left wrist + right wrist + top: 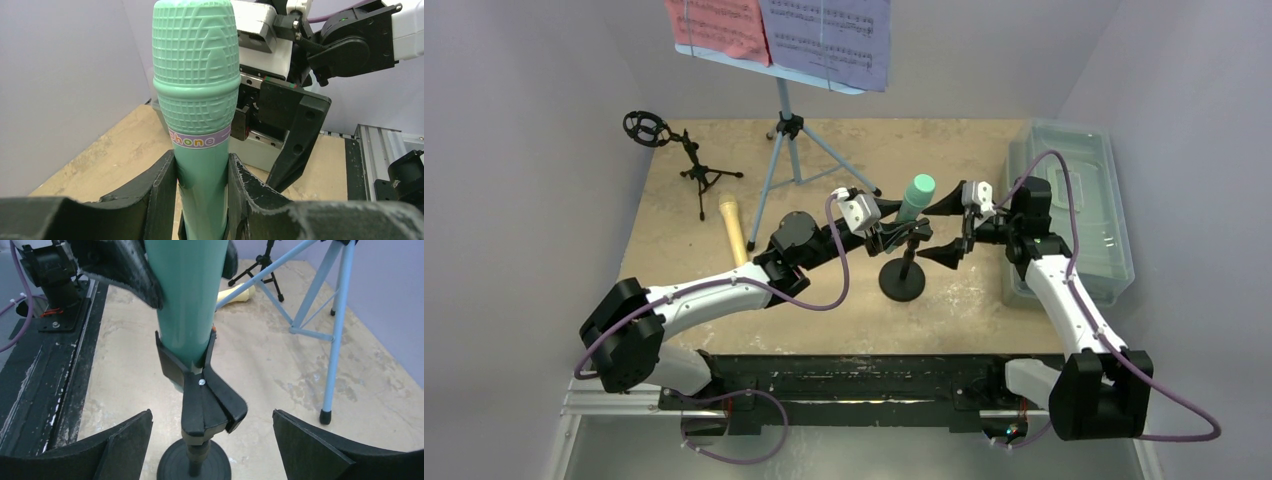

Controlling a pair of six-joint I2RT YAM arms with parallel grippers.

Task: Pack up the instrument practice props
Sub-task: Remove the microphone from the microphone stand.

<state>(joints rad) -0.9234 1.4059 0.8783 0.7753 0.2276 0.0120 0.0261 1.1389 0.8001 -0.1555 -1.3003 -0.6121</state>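
A mint-green microphone (pixel 916 196) stands upright in the black clip (pixel 205 400) of a round-based stand (pixel 902 280) at mid-table. My left gripper (pixel 900 226) is shut on the microphone's body (pixel 196 90), one finger pressed to each side below the lettered band. My right gripper (pixel 938 230) is open and wide, its fingers either side of the clip (pixel 212 440) without touching it. A yellow microphone (pixel 733 228) lies flat to the left. The light-blue tripod (pixel 786 150) holds a red page (pixel 719 25) and a purple page (pixel 829 35).
A small black microphone tripod (pixel 699 172) with a ring mount stands at the back left. A translucent grey tub (pixel 1074 210) sits along the right edge behind my right arm. The blue tripod's legs (pixel 335 330) spread just behind the stand.
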